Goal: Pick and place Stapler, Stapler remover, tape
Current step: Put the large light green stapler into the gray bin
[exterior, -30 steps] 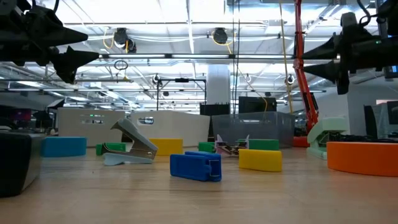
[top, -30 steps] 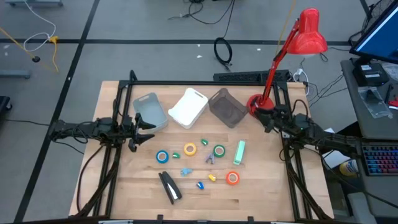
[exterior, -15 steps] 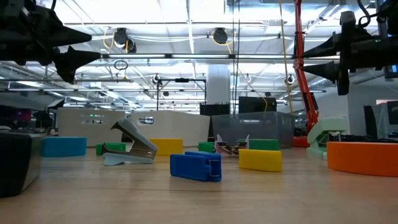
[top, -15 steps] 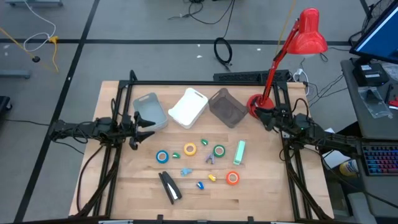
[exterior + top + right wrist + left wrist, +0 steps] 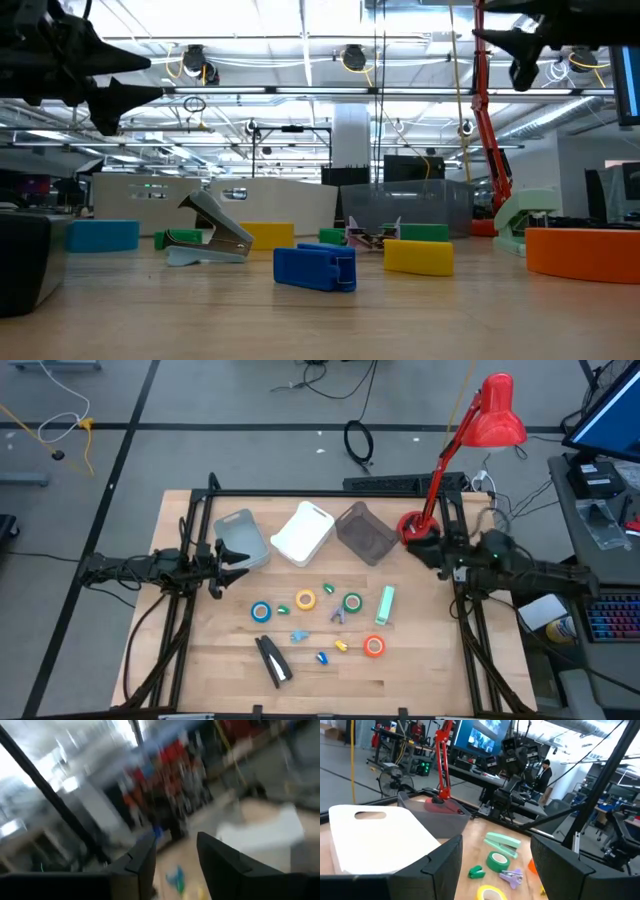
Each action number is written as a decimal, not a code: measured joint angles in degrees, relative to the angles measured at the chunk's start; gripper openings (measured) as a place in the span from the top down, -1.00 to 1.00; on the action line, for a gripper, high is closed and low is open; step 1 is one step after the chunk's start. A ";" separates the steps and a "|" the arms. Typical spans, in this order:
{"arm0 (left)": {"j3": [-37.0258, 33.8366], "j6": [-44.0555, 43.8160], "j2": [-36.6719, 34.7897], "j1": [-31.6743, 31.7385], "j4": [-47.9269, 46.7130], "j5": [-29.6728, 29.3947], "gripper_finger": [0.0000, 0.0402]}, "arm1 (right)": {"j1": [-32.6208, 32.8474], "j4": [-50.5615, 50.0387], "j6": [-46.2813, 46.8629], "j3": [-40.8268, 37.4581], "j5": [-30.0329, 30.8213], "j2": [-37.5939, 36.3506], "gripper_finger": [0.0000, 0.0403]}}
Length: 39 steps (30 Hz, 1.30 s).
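Note:
A black stapler (image 5: 272, 660) lies near the table's front edge, and a mint-green stapler (image 5: 386, 605) lies to the right of the green tape roll (image 5: 352, 602). Blue (image 5: 261, 612), yellow (image 5: 305, 600) and orange (image 5: 374, 647) rolls lie flat among small claw-shaped staple removers (image 5: 338, 617). My left gripper (image 5: 243, 560) hovers open by the grey-blue bin, high above the table in the low view (image 5: 140, 80). My right gripper (image 5: 418, 542) is partly open and raised near the lamp's base, at the top of the low view (image 5: 495, 45).
Three bins stand at angles along the far side: grey-blue (image 5: 242, 540), white (image 5: 303, 532) and dark mesh (image 5: 365, 532). A red desk lamp (image 5: 497, 410) rises at the far right corner. Black frame rails (image 5: 190, 610) run along both sides of the table.
My right gripper has risen and turned, up near the lamp's base. It has closed a little. The things on the table have not moved.

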 joint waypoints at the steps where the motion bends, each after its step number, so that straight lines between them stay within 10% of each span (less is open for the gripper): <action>1: -0.01 -0.35 0.00 0.00 -0.02 0.02 -0.18 | 0.48 -3.37 -0.02 2.40 -0.64 2.37 0.37; 16: -0.01 2.54 0.00 0.00 -0.15 0.00 -0.18 | 9.39 -44.57 13.30 30.28 -7.70 29.49 0.67; 39: 0.07 6.12 0.02 0.00 -2.80 0.02 -0.18 | 17.36 -57.77 65.84 34.14 -11.15 46.13 0.99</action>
